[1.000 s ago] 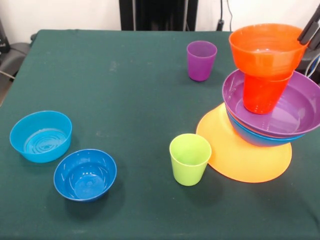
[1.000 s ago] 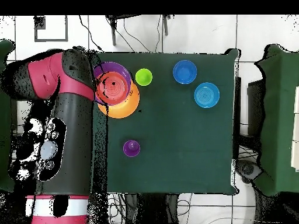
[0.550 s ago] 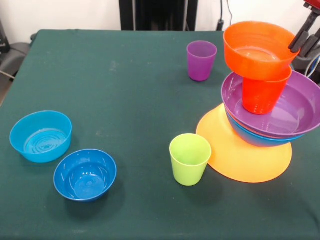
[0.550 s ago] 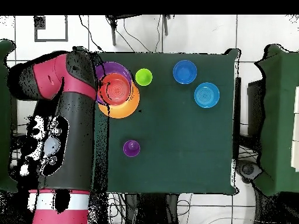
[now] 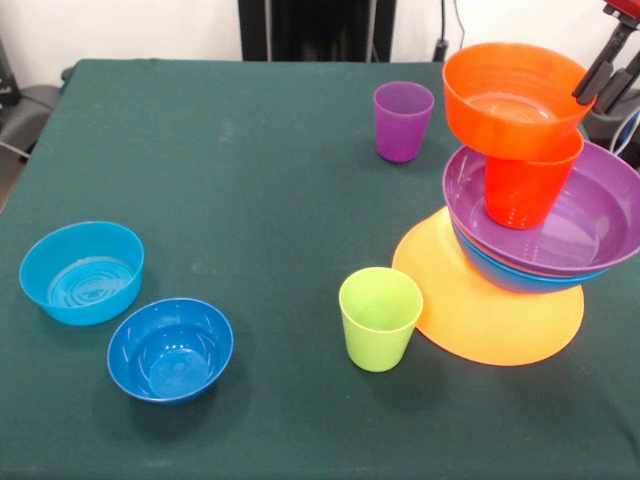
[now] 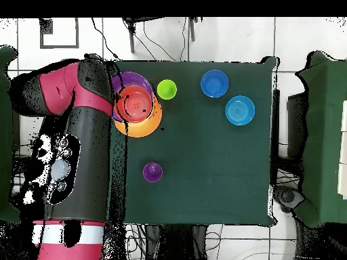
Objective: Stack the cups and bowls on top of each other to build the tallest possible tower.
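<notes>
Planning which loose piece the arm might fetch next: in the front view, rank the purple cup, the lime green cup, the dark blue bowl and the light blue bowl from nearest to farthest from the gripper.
1. purple cup, far side of the table, left of the gripper.
2. lime green cup, nearer the camera, beside the orange-yellow plate.
3. dark blue bowl, near left.
4. light blue bowl, farthest left.

Orange bowl, purple cup, lime cup, green table.

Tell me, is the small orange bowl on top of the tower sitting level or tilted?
Tilted. The small orange bowl rests on the orange cup, and its rim sits lower on the side facing the gripper.
</notes>
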